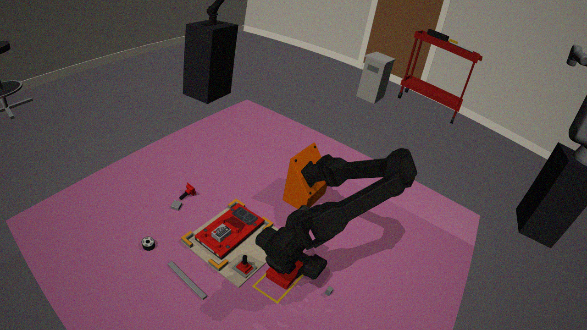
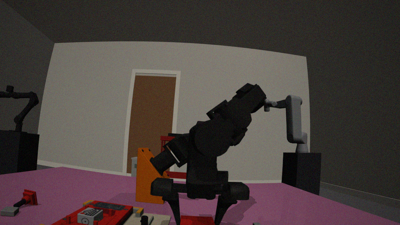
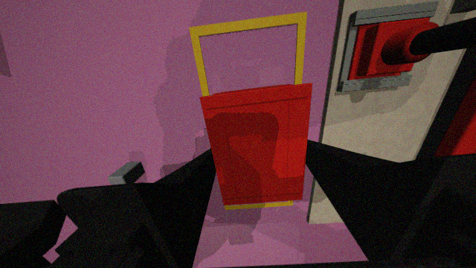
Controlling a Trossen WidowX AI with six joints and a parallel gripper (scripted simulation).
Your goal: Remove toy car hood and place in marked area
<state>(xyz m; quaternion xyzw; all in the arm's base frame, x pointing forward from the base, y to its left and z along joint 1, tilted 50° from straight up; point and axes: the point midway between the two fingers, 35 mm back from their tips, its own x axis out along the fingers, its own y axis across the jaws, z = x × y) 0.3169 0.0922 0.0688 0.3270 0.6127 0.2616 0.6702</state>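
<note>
1 black gripper [image 3: 258,164] is clamped on the red hood [image 3: 256,143], a finger [image 3: 193,179] pressed against each long side. In the wrist view the hood covers the 6 o'clock half of the yellow marked area [image 3: 247,24]; the outline's far edge stays bare toward 12 o'clock, and its near edge peeks out just below the hood. Whether the hood rests on the pink table top [image 3: 93,74] or hangs just above it cannot be told.

From the top camera the hood [image 1: 281,277] sits at the 1 o'clock end of the yellow outline [image 1: 266,293], under the wrist. The rest of the toy car [image 1: 227,231] lies on a beige board [image 1: 242,250] at about 10 o'clock from the hood, well apart. A small grey block [image 1: 328,290] lies at 3 o'clock of the outline, and a long grey bar [image 1: 186,280] at 9 o'clock. The arm's orange mount [image 1: 301,176] stands toward 12 o'clock.

In the exterior view both fingers [image 2: 174,208] point straight down onto the hood [image 2: 197,220].
</note>
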